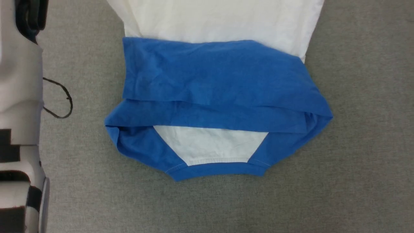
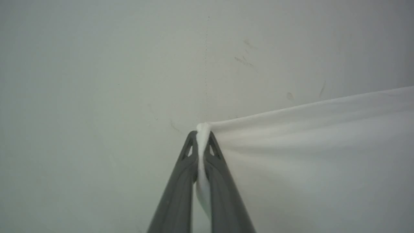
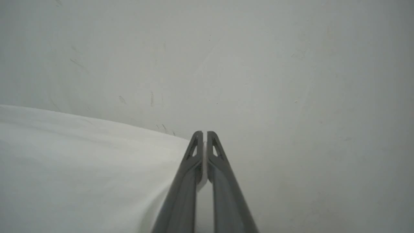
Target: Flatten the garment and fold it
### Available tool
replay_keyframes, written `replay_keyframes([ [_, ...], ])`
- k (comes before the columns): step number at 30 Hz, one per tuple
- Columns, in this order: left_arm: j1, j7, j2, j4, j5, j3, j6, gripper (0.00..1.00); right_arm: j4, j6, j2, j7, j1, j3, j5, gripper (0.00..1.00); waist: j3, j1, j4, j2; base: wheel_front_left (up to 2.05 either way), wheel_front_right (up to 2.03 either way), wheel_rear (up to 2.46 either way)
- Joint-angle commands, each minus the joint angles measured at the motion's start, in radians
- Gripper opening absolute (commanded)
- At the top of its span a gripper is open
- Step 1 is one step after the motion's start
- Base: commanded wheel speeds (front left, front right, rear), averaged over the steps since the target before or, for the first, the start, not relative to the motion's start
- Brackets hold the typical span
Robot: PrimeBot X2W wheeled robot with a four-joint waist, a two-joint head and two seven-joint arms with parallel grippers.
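- A grey surface [image 1: 365, 129] spreads under everything.
- The shirt [image 1: 213, 77] lies on it, blue sleeves folded across the white body, neckline nearest the robot.
- The left gripper [image 2: 203, 132] is clenched on a white corner of it.
- The right gripper [image 3: 204, 133] is pinched together, with a white sliver of cloth between its fingers.

No writing, label, brand, number or sign can be read in any view. The shirt [image 1: 213, 81] shows only plain blue and white cloth, and the pale surface [image 2: 97, 64] behind it carries faint scuff marks, not letters.
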Motion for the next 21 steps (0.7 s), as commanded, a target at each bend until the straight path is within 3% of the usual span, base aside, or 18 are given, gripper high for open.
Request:
replay_keyframes([
  [1, 0.038, -0.015, 0.003, -0.003, -0.02, 0.018, 0.013, 0.0, -0.025, -0.002, -0.017, -0.017, 0.035, 0.023, 0.003, 0.0, -0.037, 0.0001, -0.01, 0.0, 0.0, 0.0, 0.0],
  [6, 0.251, -0.022, -0.015, -0.089, -0.082, 0.053, 0.034, 0.0, -0.161, -0.002, -0.063, -0.016, 0.218, 0.123, 0.039, 0.0, -0.091, 0.0001, -0.006, 0.0, 0.0, 0.0, 0.0],
  [12, 0.632, -0.008, -0.03, -0.298, -0.15, 0.102, 0.095, 0.0, -0.337, -0.002, -0.121, 0.017, 0.537, 0.207, 0.103, 0.0, -0.146, 0.0001, -0.016, 0.0, 0.0, 0.0, 0.0],
  [21, 1.087, 0.052, -0.08, -0.531, -0.215, 0.112, 0.168, 0.0, -0.457, -0.002, -0.149, 0.01, 0.871, 0.128, 0.154, 0.0, -0.189, 0.0001, -0.02, 0.0, 0.0, 0.0, 0.0],
])
